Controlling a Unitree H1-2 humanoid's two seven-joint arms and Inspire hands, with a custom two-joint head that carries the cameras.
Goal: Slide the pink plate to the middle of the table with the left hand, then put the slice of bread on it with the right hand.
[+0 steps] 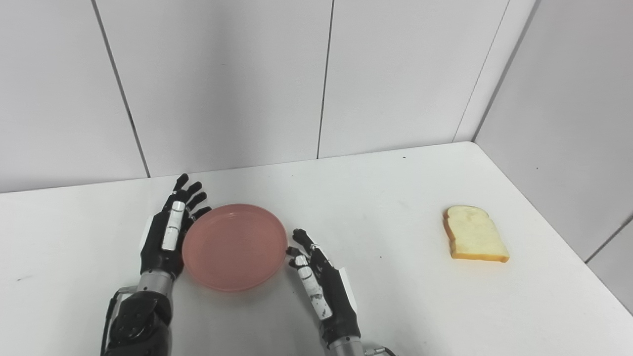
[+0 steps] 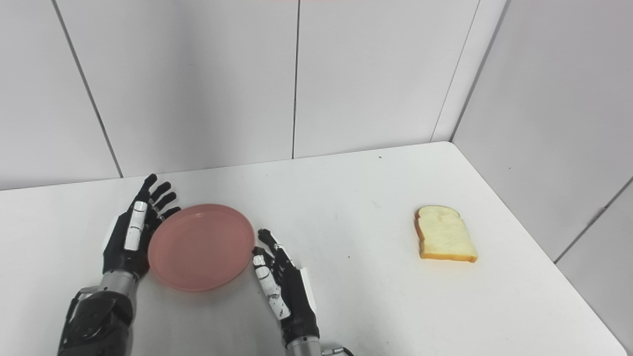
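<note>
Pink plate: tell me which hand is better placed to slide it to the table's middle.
Left. The left hand is open along the pink plate's left rim, ready to push it rightward. The right hand sits on the plate's right side, in its path.

My two hands flank the plate on the table; the bread lies well apart to the right.

The plate (image 1: 234, 253) sits on the table (image 1: 376, 198) left of its middle, toward the back edge. My left hand (image 1: 168, 232) lies against the plate's left rim, fingers stretched out toward the wall (image 1: 222, 79) behind. My right hand (image 1: 321, 282) rests just beside the plate's right rim, slightly nearer to me, fingertips close to the rim. The slice of bread (image 1: 474, 234) lies flat on the table far to the right, near the right edge, well apart from my right hand. Another wall (image 1: 568, 99) runs along the table's right side and meets the back one at the far right corner.
</note>
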